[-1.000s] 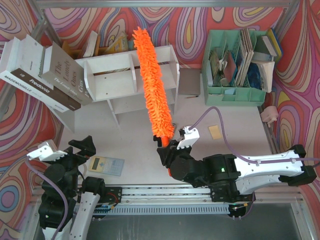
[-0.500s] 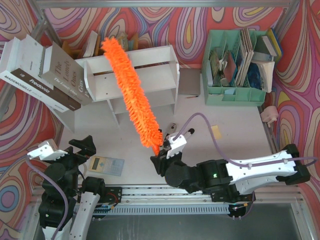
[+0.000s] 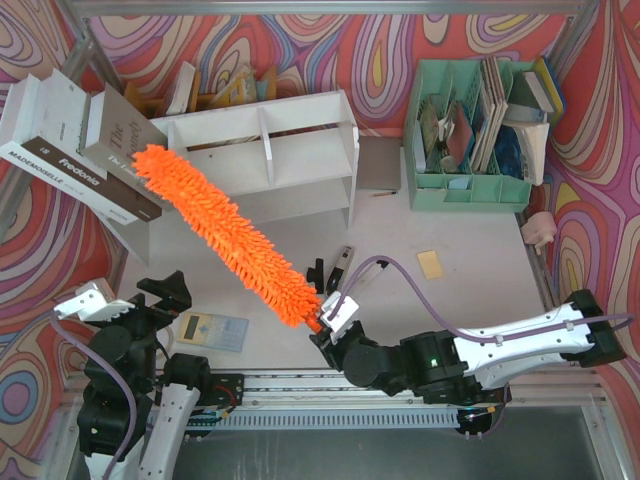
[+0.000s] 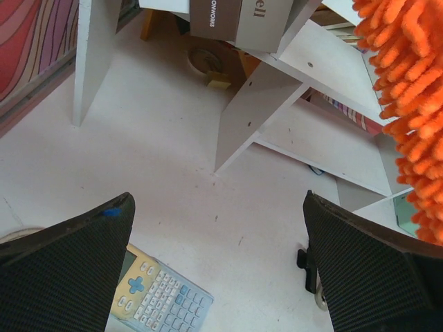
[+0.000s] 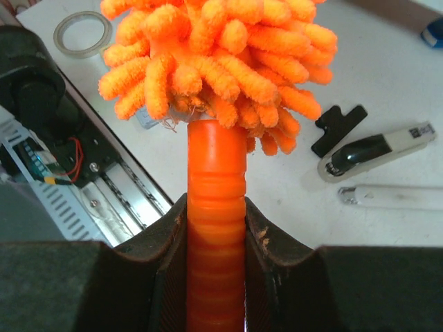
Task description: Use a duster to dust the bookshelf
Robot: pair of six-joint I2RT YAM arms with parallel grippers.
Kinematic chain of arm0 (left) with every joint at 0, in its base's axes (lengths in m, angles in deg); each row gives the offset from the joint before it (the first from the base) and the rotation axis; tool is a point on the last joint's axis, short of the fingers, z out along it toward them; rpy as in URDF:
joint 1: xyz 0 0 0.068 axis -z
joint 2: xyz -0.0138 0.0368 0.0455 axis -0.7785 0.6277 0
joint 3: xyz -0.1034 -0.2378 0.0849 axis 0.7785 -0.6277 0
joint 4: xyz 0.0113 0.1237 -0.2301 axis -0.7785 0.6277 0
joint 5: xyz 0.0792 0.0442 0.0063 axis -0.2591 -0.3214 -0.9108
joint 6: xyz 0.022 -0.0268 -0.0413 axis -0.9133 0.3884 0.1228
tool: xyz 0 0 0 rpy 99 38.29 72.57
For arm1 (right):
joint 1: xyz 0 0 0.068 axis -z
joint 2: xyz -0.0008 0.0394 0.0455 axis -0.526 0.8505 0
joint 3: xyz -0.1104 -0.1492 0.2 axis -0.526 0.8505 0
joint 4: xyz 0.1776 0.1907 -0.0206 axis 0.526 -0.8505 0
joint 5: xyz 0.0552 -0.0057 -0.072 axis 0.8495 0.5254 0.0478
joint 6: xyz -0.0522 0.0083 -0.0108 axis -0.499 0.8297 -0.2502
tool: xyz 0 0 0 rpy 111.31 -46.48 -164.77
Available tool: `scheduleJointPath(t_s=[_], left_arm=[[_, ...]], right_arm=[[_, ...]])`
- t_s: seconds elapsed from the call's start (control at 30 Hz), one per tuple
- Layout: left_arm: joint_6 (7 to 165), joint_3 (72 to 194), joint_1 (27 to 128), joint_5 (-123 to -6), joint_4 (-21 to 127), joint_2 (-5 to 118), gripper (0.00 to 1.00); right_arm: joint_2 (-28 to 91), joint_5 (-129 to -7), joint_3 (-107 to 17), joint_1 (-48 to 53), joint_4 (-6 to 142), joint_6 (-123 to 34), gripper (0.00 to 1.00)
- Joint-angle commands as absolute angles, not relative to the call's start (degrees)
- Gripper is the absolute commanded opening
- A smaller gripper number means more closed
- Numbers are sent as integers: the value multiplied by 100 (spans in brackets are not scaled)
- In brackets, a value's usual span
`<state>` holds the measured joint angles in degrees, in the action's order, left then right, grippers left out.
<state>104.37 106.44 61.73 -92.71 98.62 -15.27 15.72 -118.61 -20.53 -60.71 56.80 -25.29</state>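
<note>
Orange microfibre fills the middle of the overhead view: the duster [image 3: 225,240] runs on a slant from the near centre of the table [image 3: 470,290] up toward the far left. Its fluffy tip lies over the left end of the bookshelf [image 3: 300,115], where large grey and white books [image 3: 70,150] lean against the unit. From above it is hard to say whether the tip touches the shelf or a book, or is just above them.

The right gripper [image 5: 216,207] is clamped on the duster's ribbed orange plastic handle, one black finger [image 5: 166,238] pressed to each side of it, with the fluffy head starting just past the fingertips. In the overhead view this gripper [image 3: 322,328] sits near the front edge of the table, right of centre, its arm stretching away to the right.

The left gripper [image 4: 218,200] has its jaws wide apart with nothing between them. It is at the near left, above bare table, with a pale blue calculator [image 4: 163,297] lying just beneath it. Its camera looks toward the white uprights of the bookshelf [image 4: 277,83], and the duster's strands [image 4: 408,104] cross the right edge of that view.

Beside the handle, on the table, lie a black binder clip [image 5: 338,128], a black-and-white stapler [image 5: 374,149] and a white marker pen [image 5: 387,197]. A roll of clear tape [image 5: 83,31] rests farther off. A mint-green file organiser [image 3: 470,130] stuffed with papers stands at the far right, well apart from the duster, and a small yellow note [image 3: 431,263] lies on the table near it.
</note>
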Motion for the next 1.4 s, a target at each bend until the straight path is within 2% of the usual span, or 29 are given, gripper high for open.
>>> scheduleJointPath(t_s=[0.0,0.17,0.37,0.77,0.97,1.37], left_arm=[[10474,10668,6167,-9428,9934,-1566,99],[10482,10678,6167,-9513,9967,-1592,98],[10491,10669,6167,-9521,9961,-1514,98],[10489,10669,6143,-9490,9939,-1358,99],[10481,10663,6106,-9484,9939,-1309,98],[10465,10660,6061,-9410,9904,-1186,98]], right_arm=[[1131,-11804,-1908,-6081,6877,-4219,0],[1045,-11542,-1912,-6081,7419,-5486,0],[1201,-11635,-1900,-6065,7601,-5892,0],[1432,-11369,-1631,-5303,6915,-4796,0],[1622,-11191,-1529,-5229,6616,-4492,0],[458,-11325,-941,-5231,6050,-4159,0]])
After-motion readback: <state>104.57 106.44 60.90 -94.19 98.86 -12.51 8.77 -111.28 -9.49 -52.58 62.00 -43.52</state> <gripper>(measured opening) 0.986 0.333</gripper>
